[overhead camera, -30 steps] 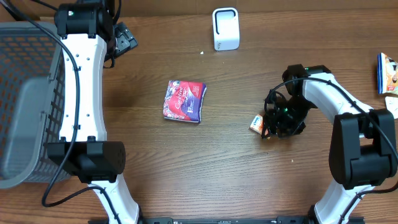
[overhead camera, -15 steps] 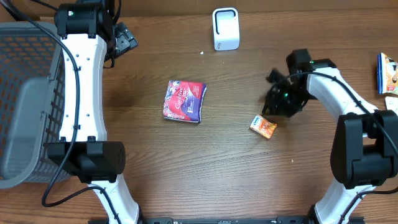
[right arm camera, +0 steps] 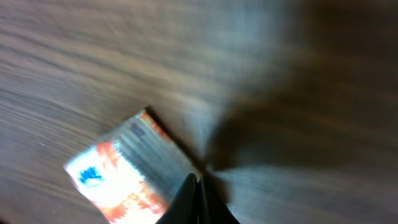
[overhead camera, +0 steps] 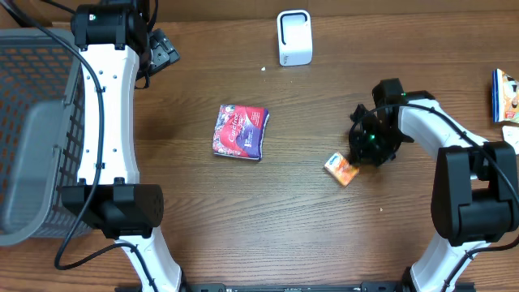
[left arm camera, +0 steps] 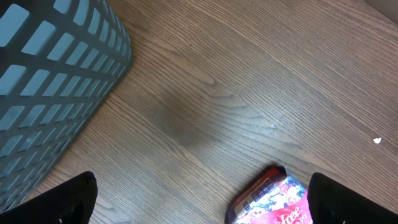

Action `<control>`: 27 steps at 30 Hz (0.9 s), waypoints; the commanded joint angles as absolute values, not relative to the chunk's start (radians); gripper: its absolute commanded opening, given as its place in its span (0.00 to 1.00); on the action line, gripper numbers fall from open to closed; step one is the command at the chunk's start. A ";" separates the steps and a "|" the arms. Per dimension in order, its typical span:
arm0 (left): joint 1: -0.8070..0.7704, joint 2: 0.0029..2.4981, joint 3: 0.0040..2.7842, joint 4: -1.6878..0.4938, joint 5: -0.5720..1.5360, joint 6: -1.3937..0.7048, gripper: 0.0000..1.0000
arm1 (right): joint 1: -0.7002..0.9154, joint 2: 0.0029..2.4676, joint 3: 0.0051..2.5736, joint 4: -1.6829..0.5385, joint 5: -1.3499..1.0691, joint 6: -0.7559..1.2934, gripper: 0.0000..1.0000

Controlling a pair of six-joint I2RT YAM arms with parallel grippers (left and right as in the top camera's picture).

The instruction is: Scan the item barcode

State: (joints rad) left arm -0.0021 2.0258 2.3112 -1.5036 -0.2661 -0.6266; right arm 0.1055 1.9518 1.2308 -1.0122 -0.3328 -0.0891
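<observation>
A small orange and white packet point(overhead camera: 341, 168) lies flat on the wooden table. My right gripper point(overhead camera: 365, 152) hovers just right of it, shut with nothing between its fingers. In the right wrist view the closed gripper point(right arm camera: 198, 182) points at the table beside the blurred packet point(right arm camera: 121, 174). The white scanner point(overhead camera: 293, 37) stands at the back centre. A purple and red packet point(overhead camera: 241, 131) lies mid-table, and its corner shows in the left wrist view point(left arm camera: 273, 202). My left gripper point(overhead camera: 159, 50) is at the back left, wide open point(left arm camera: 202, 208) and empty.
A grey mesh basket point(overhead camera: 32, 130) fills the left side, and its wall shows in the left wrist view point(left arm camera: 50, 81). More packets point(overhead camera: 505, 95) lie at the right edge.
My right gripper moved off the orange packet toward the back, came down beside it, then closed fully. The packet stayed on the table, shifted slightly. The left arm has not moved.
</observation>
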 commanded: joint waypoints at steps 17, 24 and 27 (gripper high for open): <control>0.000 2.040 2.318 -1.507 -0.269 -0.636 1.00 | 0.104 1.947 1.284 -1.180 -0.413 -0.007 0.65; 0.000 2.040 2.318 -1.507 -0.269 -0.636 1.00 | 0.107 1.947 1.257 -1.142 -0.424 -0.007 0.63; 0.000 2.040 2.318 -1.507 -0.269 -0.636 1.00 | 0.106 1.947 1.234 -1.119 -0.456 -0.007 0.60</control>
